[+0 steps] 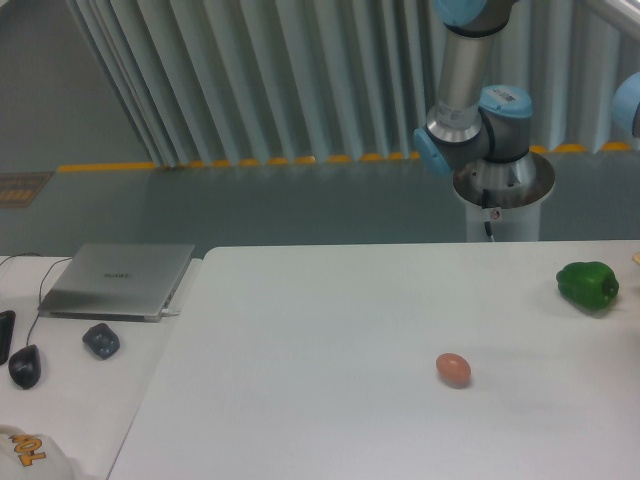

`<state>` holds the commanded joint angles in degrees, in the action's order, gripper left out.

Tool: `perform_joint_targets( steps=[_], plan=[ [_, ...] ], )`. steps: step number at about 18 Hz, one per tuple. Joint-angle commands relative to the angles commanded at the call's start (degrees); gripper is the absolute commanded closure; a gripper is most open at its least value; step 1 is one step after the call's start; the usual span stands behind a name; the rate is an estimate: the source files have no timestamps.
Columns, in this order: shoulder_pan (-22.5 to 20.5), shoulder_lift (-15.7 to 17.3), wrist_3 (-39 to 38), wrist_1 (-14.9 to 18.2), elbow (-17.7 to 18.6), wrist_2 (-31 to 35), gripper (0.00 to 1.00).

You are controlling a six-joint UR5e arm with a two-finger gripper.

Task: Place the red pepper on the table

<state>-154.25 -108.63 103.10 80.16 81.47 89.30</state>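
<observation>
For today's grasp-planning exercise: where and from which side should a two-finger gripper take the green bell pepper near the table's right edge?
Probably from above, fingers closing across the middle of the green bell pepper. It lies low and lumpy on the white table with free space around it, the egg well away. Its stem is not discernible. The gripper is out of view.

On the table (pixel 330 330), the egg (pixel 453 369) lies near the middle-right. The bell pepper (pixel 588 285) sits at its two o'clock, well apart. The laptop (pixel 118 280) lies on the desk (pixel 90 400) at nine o'clock.
</observation>
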Motion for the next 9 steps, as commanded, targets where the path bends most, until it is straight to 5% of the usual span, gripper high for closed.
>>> perform_joint_targets(
  steps=[9],
  plan=[
    [0.35, 2.90, 2.37, -0.62, 2.28, 0.53, 0.00]
  ],
)
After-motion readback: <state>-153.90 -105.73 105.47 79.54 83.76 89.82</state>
